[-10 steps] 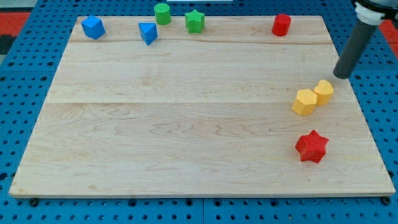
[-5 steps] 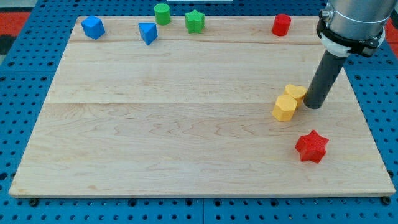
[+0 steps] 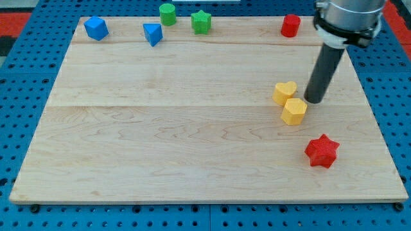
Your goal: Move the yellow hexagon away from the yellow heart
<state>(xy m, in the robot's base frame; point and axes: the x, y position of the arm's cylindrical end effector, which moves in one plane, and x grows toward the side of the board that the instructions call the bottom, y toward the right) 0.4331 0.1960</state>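
The yellow hexagon (image 3: 295,111) lies on the wooden board (image 3: 192,122) at the view's right, touching the yellow heart (image 3: 284,92), which sits just above and to its left. My tip (image 3: 314,101) stands on the board close to the right of both, level with the gap between them, beside the hexagon's upper right edge. The dark rod rises from there toward the view's top right.
A red star (image 3: 322,151) lies below the hexagon. A red cylinder (image 3: 290,25) sits at the top right. A green star (image 3: 201,22), a green cylinder (image 3: 167,13) and two blue blocks (image 3: 152,33) (image 3: 96,28) line the top left edge.
My tip swept down and left from the right edge, pushing both yellow blocks left. In the last half second the heart slid further up-left while the hexagon stayed, and my tip edged up-left.
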